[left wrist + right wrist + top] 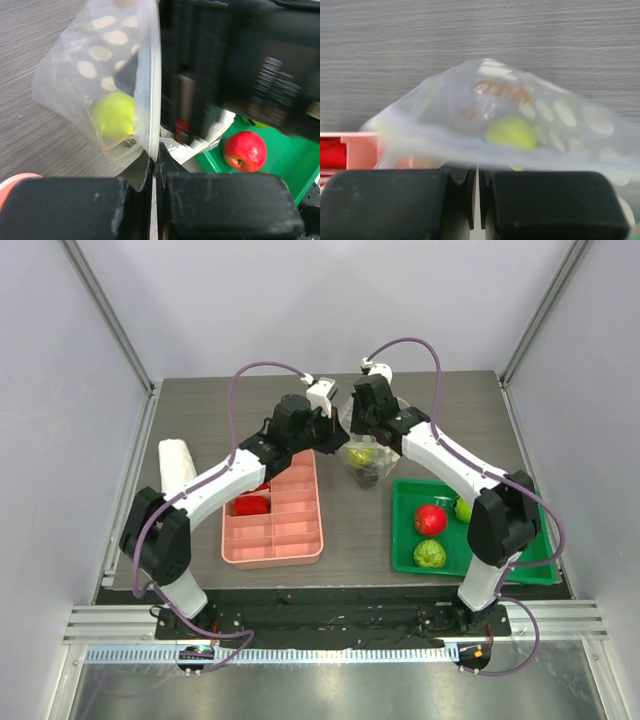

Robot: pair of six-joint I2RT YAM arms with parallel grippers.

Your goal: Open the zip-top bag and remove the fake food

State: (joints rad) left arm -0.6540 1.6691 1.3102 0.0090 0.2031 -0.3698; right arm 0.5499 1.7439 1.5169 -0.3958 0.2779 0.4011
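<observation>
Table (355,535) of dark wood grain carries a pink divided plastic tray (290,535) on the left and a green plastic tray (405,502) on the right. Between them, farther back, is the clear white-dotted zip-top bag (365,465). The wrist views show each claw pressed together on its rim: left gripper (155,161), right gripper (477,176). They also show a yellow-green fruit (511,132) inside the bag. The top view alone shows the red apple (430,519) and the bumpy green fruit (429,554) together in the green tray.
</observation>
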